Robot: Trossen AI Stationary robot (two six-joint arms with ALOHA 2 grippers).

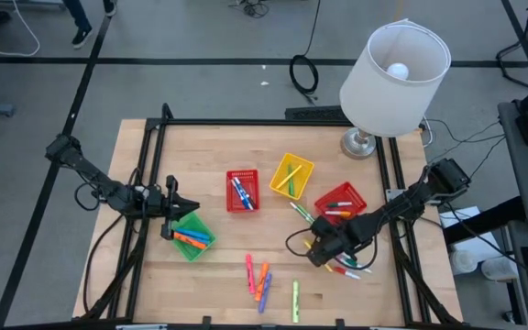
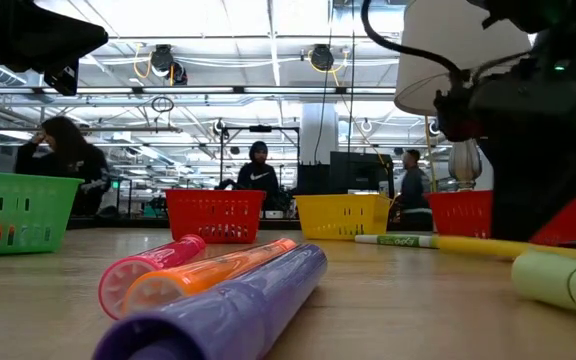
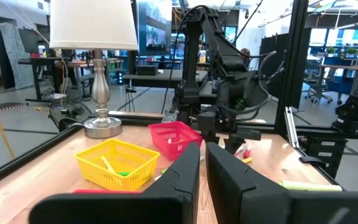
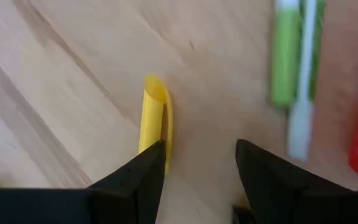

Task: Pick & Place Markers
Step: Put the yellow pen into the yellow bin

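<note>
Several markers lie on the wooden table: a pink one [image 1: 249,272], an orange one [image 1: 263,274], a purple one [image 1: 266,291] and a light green one [image 1: 295,301] near the front edge, and more at the front right [image 1: 346,268]. My right gripper [image 1: 317,252] [image 4: 201,149] hangs open, pointing steeply down, low over the table at these right-hand markers. A yellow marker [image 4: 154,115] lies along the inner side of one finger [image 4: 145,171]; bare wood fills the gap. My left gripper [image 1: 193,207] [image 3: 202,155] waits shut and empty above the green basket [image 1: 191,236], which holds orange and blue markers. My right gripper has one finger right beside the yellow marker's near end [image 4: 160,146], coming from above. The finger hides that spot, so I cannot tell whether it touches. The marker lies flat on the table, along the finger rather than between the two.
A red basket [image 1: 241,191], a yellow basket [image 1: 291,176] and a second red basket [image 1: 340,203] stand mid-table, each with markers inside. A green-and-white marker [image 4: 288,62] lies just beyond my right gripper. A lamp [image 1: 392,69] stands at the far right corner.
</note>
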